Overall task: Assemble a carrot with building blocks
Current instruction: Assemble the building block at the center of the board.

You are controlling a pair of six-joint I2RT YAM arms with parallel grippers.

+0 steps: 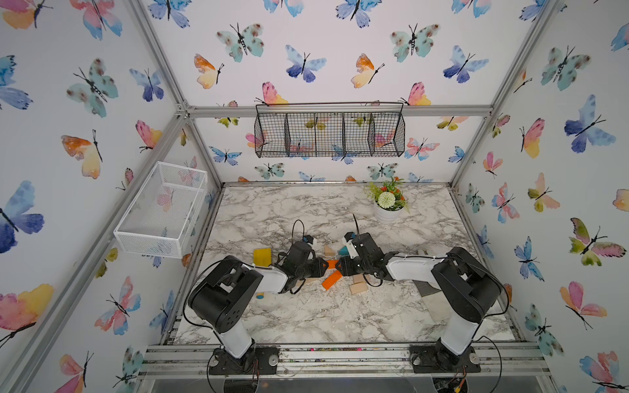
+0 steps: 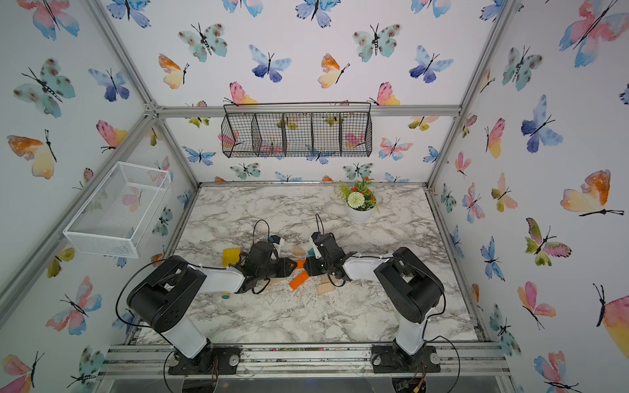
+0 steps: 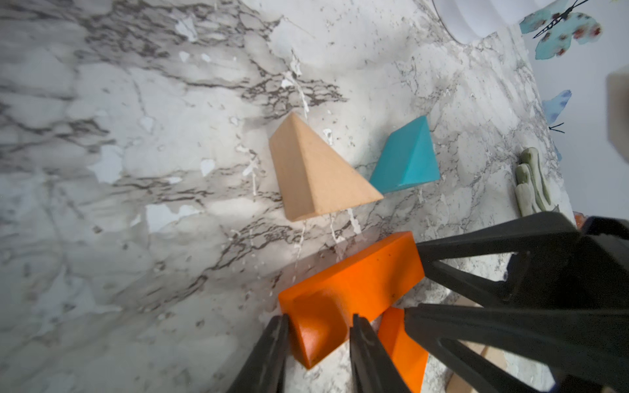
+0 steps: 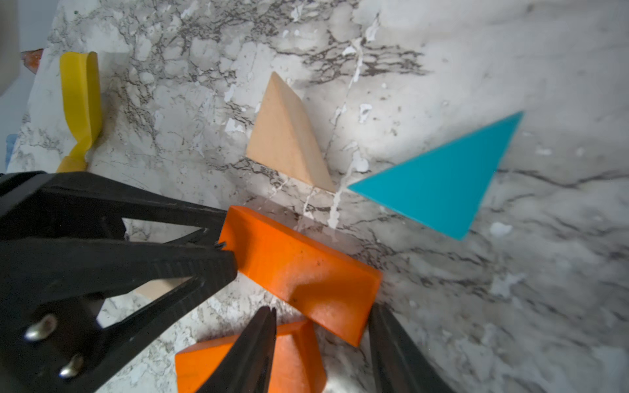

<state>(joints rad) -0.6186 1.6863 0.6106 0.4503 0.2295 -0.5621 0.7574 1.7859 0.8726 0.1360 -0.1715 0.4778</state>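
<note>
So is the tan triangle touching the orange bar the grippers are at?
Apart. In the right wrist view, a strip of bare marble shows between the tan triangle and the orange bar.

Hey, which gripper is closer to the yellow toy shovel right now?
Left. The left gripper is at the orange bar's end nearest the yellow toy shovel; the right gripper is at the bar's far end, beyond it.

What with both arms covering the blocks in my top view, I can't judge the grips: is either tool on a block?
Observer: Left wrist view: the left tool straddles one end of the orange bar, fingers against both sides.
Operator: And the right?
Observer: The right tool flanks its other end; contact unclear.
Operator: Triangles touching it yet?
Observer: No. The tan triangle and teal triangle lie apart from the bar.
</note>
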